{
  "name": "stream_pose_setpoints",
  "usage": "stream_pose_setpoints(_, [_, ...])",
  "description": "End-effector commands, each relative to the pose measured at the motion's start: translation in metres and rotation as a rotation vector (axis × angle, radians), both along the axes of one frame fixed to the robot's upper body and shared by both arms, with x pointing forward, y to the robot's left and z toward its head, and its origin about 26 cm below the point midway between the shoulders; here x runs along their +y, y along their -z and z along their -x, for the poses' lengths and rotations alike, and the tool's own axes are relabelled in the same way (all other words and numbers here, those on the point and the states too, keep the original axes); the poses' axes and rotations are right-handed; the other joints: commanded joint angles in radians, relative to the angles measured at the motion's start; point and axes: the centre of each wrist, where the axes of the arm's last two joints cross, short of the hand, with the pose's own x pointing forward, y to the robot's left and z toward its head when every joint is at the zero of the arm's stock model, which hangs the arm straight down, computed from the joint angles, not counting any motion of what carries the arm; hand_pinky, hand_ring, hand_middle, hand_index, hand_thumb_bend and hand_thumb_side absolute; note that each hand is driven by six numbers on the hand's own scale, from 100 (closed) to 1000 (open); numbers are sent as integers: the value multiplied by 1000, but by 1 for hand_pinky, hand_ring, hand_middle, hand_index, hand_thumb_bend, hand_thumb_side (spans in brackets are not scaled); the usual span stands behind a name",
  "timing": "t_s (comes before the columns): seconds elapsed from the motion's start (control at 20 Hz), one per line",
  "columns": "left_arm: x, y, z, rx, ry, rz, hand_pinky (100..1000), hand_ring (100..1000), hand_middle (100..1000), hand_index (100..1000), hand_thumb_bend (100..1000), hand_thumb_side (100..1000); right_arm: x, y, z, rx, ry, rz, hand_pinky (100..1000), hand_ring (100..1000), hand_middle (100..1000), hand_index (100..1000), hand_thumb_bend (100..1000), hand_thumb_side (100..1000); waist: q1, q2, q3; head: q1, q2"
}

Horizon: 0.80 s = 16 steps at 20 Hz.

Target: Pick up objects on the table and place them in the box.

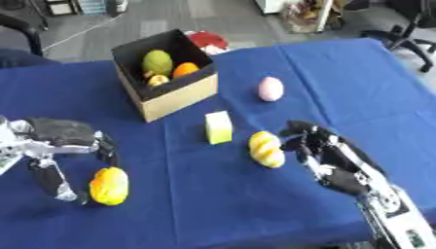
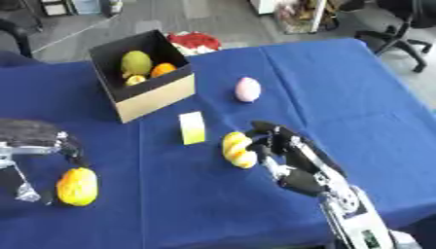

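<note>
Box (image 1: 174,99) at back, left of centre, of blue table (image 1: 340,97); green fruit (image 1: 157,62), orange (image 1: 185,69) and a small yellow piece inside. Still on cloth: pink egg (image 1: 271,89), yellow block (image 1: 218,127), yellow bread (image 1: 266,149), orange-yellow fruit (image 1: 109,186). Right hand (image 1: 328,155) just beside bread, fingers relaxed, empty. Left hand (image 1: 60,141) beside orange-yellow fruit, fingers spread downward, holding nothing.

A: What occupies the blue worktop (image 2: 340,97)?

B: An open box (image 2: 145,78) at eleven o'clock holds a green fruit (image 2: 135,62) and an orange one (image 2: 163,70). A pink egg shape (image 2: 248,89) lies toward one o'clock; a pale yellow block (image 2: 192,128) sits near centre.

A: And the hands?

B: Right hand (image 2: 294,158), fingers relaxed, just beside a yellow ridged item (image 2: 237,149). Left hand (image 2: 34,136) at nine o'clock, above a yellow-orange fruit (image 2: 77,186).
</note>
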Motion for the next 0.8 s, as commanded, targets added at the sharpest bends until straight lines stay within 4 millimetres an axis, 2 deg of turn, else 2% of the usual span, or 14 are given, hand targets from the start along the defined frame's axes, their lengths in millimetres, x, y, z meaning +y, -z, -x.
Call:
stream_pose_setpoints(0.05, [1,-8,-2,47,174,-152,732,615,590,757,467,100,-2,-6,-1,-19,-6,15,793,721,774,912,100,334,12,-17,-1,-4,4])
stream_pose_setpoints(0.2, [-1,-5,-3,52,175,-133,704,576,544,717,430,100,-2,-6,-1,-19,-9,14,794,721,774,912,100,334,12,-17,-2,-5,4])
stream_pose_setpoints(0.25, [-2,-5,-3,53,173,-126,680,539,503,677,383,100,-2,-6,-1,-18,-9,14,794,721,774,912,100,334,12,-17,-2,-6,4])
stream_pose_setpoints(0.3, [-2,-5,-3,49,170,-115,660,510,471,643,388,100,-2,-6,-1,-18,-10,15,794,721,774,912,100,333,12,-18,-2,-7,4])
stream_pose_setpoints(0.35, [-2,-8,-4,41,167,-103,643,485,443,610,269,100,-2,-5,-1,-18,-10,15,794,721,774,912,100,333,12,-18,-3,-7,4])
stream_pose_setpoints(0.4, [-2,-11,-4,27,162,-89,637,474,428,595,360,100,-2,-5,-1,-17,-10,15,794,721,774,912,100,333,12,-19,-2,-7,4])
stream_pose_setpoints(0.6, [-2,-34,-7,-50,137,-24,610,435,381,545,335,100,-2,-5,-1,-15,-9,14,794,722,775,912,100,333,13,-21,-1,-11,4])
stream_pose_setpoints(0.8, [-7,-67,-13,-155,116,30,620,438,383,551,370,100,-2,-4,-1,-13,-9,15,795,721,775,913,100,331,12,-23,-1,-17,4])
